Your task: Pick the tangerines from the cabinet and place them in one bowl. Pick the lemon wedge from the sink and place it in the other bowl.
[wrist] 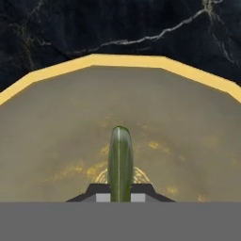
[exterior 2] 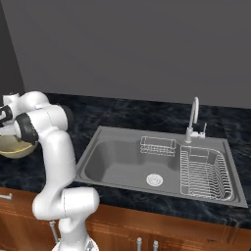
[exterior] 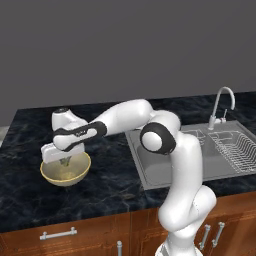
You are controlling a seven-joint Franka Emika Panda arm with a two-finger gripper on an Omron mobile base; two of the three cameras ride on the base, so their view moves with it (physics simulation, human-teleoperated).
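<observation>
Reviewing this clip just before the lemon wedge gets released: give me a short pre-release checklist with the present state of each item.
1. Wedge held: ok. The gripper is shut on the lemon wedge.
2. Right bowl: ok. Below is the tan-yellow bowl, not a red one.
3. Gripper over the bowl's inside, not its rim: ok in the hand view.
4. Gripper low enough for a gentle drop: ok, it dips to the rim in the left base view.
5. Bowl flat on the counter: ok.
6. Bowl free of other items: cannot tell, the hand hides part.

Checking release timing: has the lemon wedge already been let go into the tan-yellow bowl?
No: the hand view shows the lemon wedge clamped upright between the gripper fingertips above the tan-yellow bowl.
</observation>
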